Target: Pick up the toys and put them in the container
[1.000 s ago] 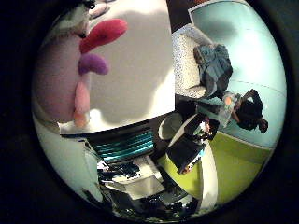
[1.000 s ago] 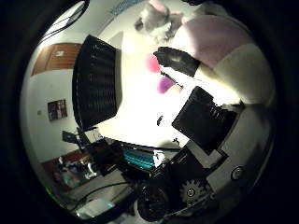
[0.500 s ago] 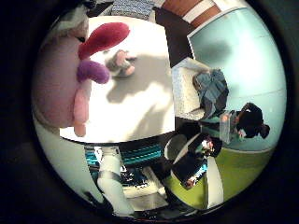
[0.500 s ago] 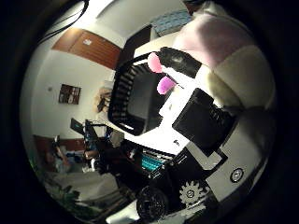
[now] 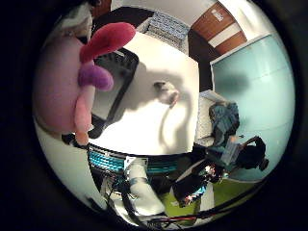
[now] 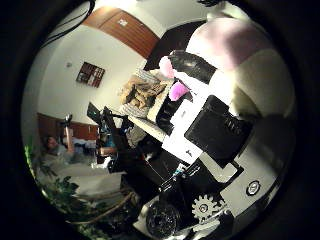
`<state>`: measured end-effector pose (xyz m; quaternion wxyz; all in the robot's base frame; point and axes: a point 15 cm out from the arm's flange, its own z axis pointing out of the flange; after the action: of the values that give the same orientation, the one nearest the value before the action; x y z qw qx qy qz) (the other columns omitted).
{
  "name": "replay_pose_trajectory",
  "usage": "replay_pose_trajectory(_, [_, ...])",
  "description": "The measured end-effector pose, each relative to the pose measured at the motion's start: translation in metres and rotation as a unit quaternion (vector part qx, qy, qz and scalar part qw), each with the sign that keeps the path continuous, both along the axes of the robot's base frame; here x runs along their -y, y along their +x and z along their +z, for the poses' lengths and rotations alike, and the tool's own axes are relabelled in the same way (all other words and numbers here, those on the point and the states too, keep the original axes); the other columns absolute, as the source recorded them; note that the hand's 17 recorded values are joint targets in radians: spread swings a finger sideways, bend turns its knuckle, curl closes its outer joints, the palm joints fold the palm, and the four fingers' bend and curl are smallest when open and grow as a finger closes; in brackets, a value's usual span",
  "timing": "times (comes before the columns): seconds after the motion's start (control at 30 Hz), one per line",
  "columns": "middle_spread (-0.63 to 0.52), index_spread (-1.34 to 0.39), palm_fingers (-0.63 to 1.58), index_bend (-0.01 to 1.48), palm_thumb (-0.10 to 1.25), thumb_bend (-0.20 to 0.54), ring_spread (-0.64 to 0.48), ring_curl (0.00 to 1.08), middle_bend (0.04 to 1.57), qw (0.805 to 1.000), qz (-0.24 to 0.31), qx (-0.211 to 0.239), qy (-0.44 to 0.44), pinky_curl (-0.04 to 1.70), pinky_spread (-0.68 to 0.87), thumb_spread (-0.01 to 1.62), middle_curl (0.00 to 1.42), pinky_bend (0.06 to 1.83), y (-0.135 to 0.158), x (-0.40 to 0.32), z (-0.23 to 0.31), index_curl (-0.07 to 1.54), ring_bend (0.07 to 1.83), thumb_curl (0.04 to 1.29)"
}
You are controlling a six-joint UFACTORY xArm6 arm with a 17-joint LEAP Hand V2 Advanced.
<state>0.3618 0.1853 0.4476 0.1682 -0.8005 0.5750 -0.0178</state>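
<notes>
The hand (image 6: 220,135) has a pink plush toy (image 5: 60,91) right up against the palm, filling a big share of the little-finger-side view. Its fingers (image 6: 192,65) are curled over the soft pink and cream body, gripping it. The plush shows a red limb (image 5: 108,41), a small purple nub (image 5: 94,77) and a pale pink limb (image 5: 84,113) sticking out from the body.

Beyond the held toy lies the white bench (image 5: 154,125). On it sits the black container (image 5: 113,86), a shallow dark tray at the bench's edge, partly covered by the plush's limbs in this view. Well apart from the tray, out on the open white surface, a second small toy (image 5: 166,91) lies by itself, pale and greyish, casting a shadow; its exact shape is too small to make out.

The thumb-side view shows the same pink plush pressed under a dark fingertip, with the hand's black and white body below it.
</notes>
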Motion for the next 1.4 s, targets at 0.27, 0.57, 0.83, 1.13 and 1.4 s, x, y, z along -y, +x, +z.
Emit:
replay_pose_trajectory(0.27, [-0.19, -0.36, 0.47, 0.43, 0.75, -0.028, -0.28, 0.67, 0.96, 1.0, 0.015, -0.009, -0.003, 0.72, -0.46, 1.2, 0.63, 1.11, 0.027, -0.031, -0.027, 0.71, 1.18, 0.43])
replay_pose_trajectory(0.57, [-0.05, -0.5, -0.02, 0.22, 0.69, -0.021, 0.08, 0.36, 0.43, 0.998, 0.048, -0.021, -0.024, 0.52, 0.36, 1.16, 0.37, 0.78, 0.021, -0.026, -0.04, 0.42, 0.65, 0.4])
replay_pose_trajectory(0.83, [-0.02, -0.48, 0.05, 0.16, 0.7, -0.02, 0.15, 0.28, 0.31, 0.998, 0.061, -0.008, -0.027, 0.39, 0.46, 1.13, 0.32, 0.66, 0.016, -0.015, -0.029, 0.32, 0.53, 0.4])
replay_pose_trajectory(1.13, [-0.02, -0.42, 0.1, 0.15, 0.7, -0.02, 0.17, 0.24, 0.27, 0.999, -0.028, -0.009, -0.033, 0.33, 0.46, 1.13, 0.32, 0.61, 0.048, 0.087, -0.029, 0.27, 0.47, 0.39])
replay_pose_trajectory(1.4, [0.02, -0.34, 0.1, 0.15, 0.68, -0.02, 0.18, 0.24, 0.26, 0.989, -0.141, -0.031, -0.034, 0.3, 0.45, 1.14, 0.33, 0.58, 0.065, 0.196, -0.047, 0.26, 0.45, 0.39])
